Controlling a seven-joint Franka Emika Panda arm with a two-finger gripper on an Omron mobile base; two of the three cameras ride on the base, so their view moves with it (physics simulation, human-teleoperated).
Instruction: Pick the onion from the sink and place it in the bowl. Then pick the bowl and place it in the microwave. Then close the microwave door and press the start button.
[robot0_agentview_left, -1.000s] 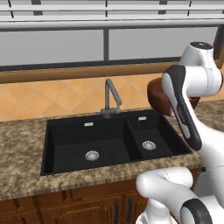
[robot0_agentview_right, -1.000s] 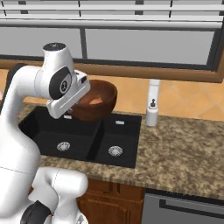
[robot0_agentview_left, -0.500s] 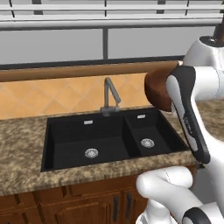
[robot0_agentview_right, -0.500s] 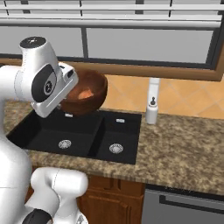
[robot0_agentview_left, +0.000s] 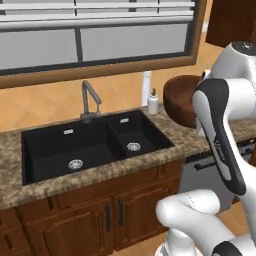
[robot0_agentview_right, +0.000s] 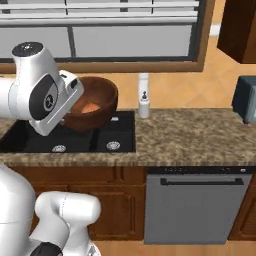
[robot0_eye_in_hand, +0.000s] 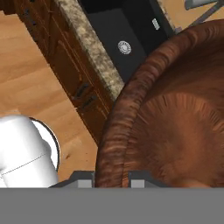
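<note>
Fingers are pinching the bowl's rim, one tip (robot0_eye_in_hand: 84, 180) outside the wall and the other inside, so the gripper (robot0_eye_in_hand: 111, 180) is sitting narrow at the bottom of the hand view. Bowl (robot0_agentview_right: 95, 102) is hanging in the air, tilted, left of centre in the right base view, in front of the counter. Onion (robot0_agentview_right: 90, 107) is lying inside the bowl. A soap bottle (robot0_agentview_right: 144, 105) is standing on the counter (robot0_agentview_right: 190, 137) just right of the sink.
</note>
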